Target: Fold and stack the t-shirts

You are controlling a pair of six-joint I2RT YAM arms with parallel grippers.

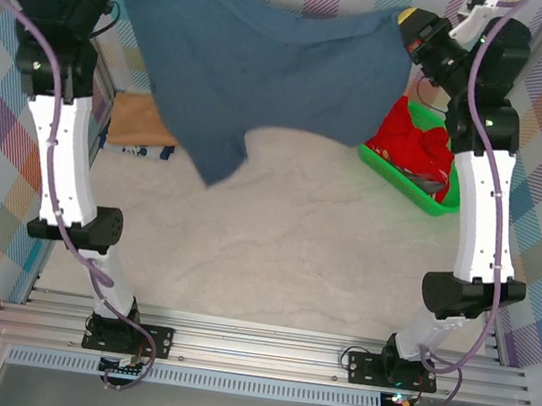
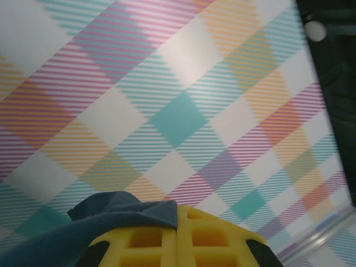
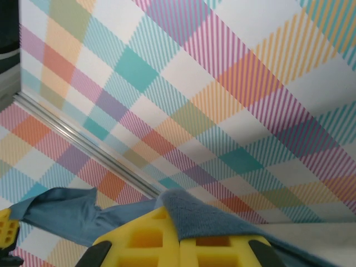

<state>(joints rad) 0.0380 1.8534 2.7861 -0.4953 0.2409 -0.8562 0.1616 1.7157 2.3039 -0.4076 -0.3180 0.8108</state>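
So the big pale table (image 1: 284, 255) has bare surface through the middle, and the slate-blue t-shirt (image 1: 259, 70) is up off it, stretched like a banner across the far side between the two arms. Its long axis runs left to right. The top edge is pulled fairly taut and the body hangs down toward the table, with one tail drooping lowest a bit left of centre, so it's not hanging level. On the far right there's the green mesh basket (image 1: 405, 185) with a red t-shirt (image 1: 416, 143) bunched up inside. On the far left a tan t-shirt (image 1: 141, 119) lies on the table, partly hidden behind the blue one, so I can't tell how neat it is. Both grippers are clamped tight on the blue shirt. The left gripper (image 2: 177, 222) has a corner of blue cloth pinched between its yellow fingers, and the right gripper (image 3: 179, 219) has the opposite end, with cloth draped over its fingertips. What matters imo is that the shirt hangs below both grippers with the bare patch of table just near of it. Neither arm is nearer since each holds one end. Laying it flat probably means both arms coming down and nearward together, and that low tail would likely touch first and could bunch.
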